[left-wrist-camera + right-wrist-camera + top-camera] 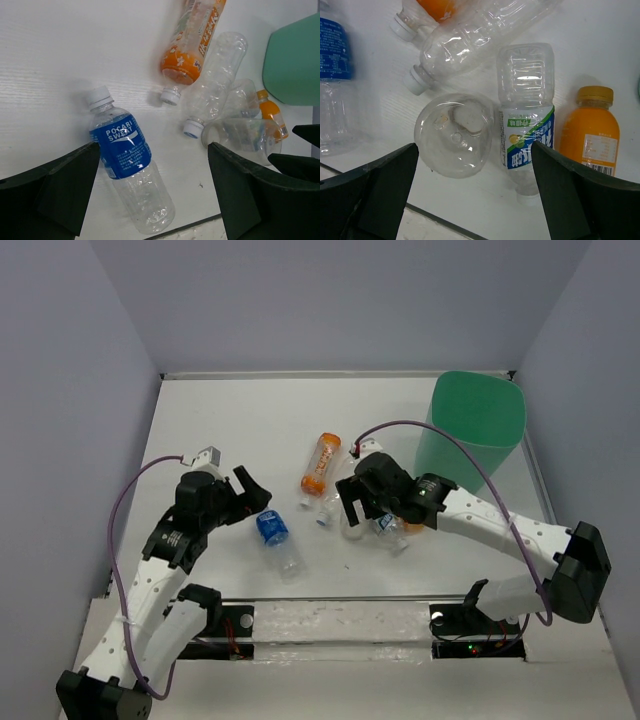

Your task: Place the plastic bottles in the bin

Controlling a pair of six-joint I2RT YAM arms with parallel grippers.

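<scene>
Several plastic bottles lie mid-table. A blue-labelled clear bottle [276, 537] lies nearest; in the left wrist view [121, 146] it lies between and below my open left gripper's [150, 200] fingers, untouched. My left gripper [252, 497] hovers just left of it. A large orange bottle [320, 463] and a clear bottle [216, 75] lie beyond. My open, empty right gripper [356, 504] hovers over a clear bottle seen base-on [454, 135], a green-and-blue-labelled bottle [526, 117] and a small orange bottle [590, 134]. The mint-green bin [478, 422] stands at the far right.
The table's near edge [435, 220] runs just below the bottles. Grey walls enclose the table on three sides. The right arm's cable arcs over the space between the bottles and the bin. The bin's side also shows in the left wrist view [295, 60].
</scene>
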